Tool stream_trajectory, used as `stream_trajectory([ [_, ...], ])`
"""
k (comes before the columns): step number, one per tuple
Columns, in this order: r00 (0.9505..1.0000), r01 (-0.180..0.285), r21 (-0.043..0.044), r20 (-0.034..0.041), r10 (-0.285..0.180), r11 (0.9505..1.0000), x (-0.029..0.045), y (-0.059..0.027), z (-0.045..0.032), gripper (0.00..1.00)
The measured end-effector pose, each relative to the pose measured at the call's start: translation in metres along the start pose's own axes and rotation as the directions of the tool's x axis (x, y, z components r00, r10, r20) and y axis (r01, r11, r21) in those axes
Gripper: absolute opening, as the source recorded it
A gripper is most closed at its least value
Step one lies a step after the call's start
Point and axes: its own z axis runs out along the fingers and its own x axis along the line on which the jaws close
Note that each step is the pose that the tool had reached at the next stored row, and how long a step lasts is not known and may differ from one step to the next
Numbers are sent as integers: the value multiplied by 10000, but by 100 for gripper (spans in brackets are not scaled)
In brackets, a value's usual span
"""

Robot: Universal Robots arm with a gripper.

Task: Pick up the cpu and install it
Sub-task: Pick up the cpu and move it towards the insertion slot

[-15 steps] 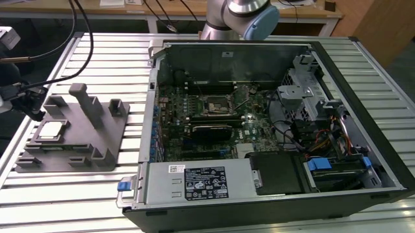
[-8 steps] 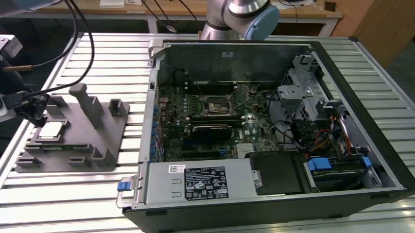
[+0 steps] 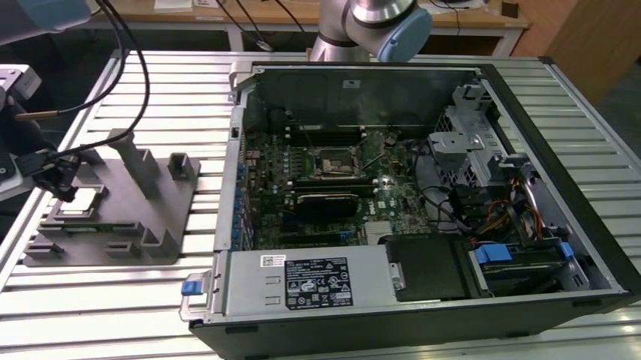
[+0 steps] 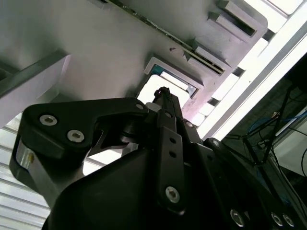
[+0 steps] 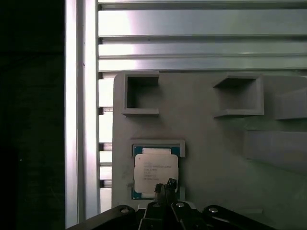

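The cpu, a small square chip with a pale metal top, lies flat in a shallow recess of the grey plastic tray. In the exterior view the cpu and its tray sit at the exterior view's left, outside the computer case. My gripper hangs just above the cpu's edge, its tips together and shut, with nothing seen between them. In the second wrist view the gripper points down at the same recess. The black socket sits in the middle of the motherboard.
The open computer case lies on the slatted metal table, with drive cages and cables on the exterior view's right and a power supply in front. Upright posts rise from the tray beside the gripper.
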Motion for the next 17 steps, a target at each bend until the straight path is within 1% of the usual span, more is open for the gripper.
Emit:
stream_trajectory([
  [7,10000,42,1,-6,-42,10000,3,1,126,11],
  [10,10000,41,2,-6,-41,10000,5,28,139,11],
  [17,10000,41,1,-5,-41,10000,5,29,139,11],
])
